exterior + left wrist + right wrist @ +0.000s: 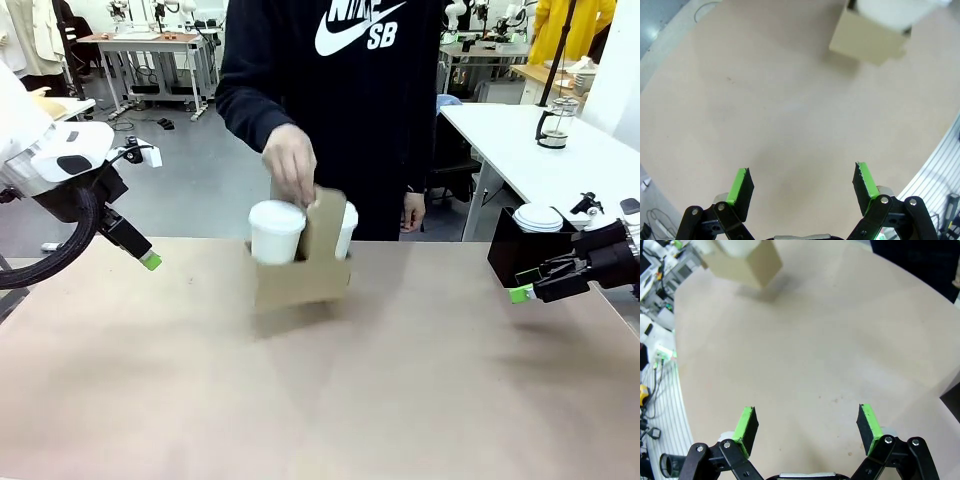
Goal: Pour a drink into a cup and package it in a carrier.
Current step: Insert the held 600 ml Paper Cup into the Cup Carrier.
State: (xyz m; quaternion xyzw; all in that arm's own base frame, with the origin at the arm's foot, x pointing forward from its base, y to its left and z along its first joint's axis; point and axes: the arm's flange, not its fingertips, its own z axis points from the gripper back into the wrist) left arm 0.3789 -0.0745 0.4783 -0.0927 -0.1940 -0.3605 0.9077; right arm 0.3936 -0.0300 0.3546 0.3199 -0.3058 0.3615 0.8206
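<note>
While person's hand [290,160] grips handle, one carrier [300,272] holds two upright cups [275,231]; left gripper [802,182], right gripper [805,425] both spread, empty.

Robotics lab or workshop. Behind brown worktable [320,400]: grey floor, workbenches [150,45] loaded with equipment, loose cables, white side table [540,160] to right of it. Two robot arms flank worktable.
</note>
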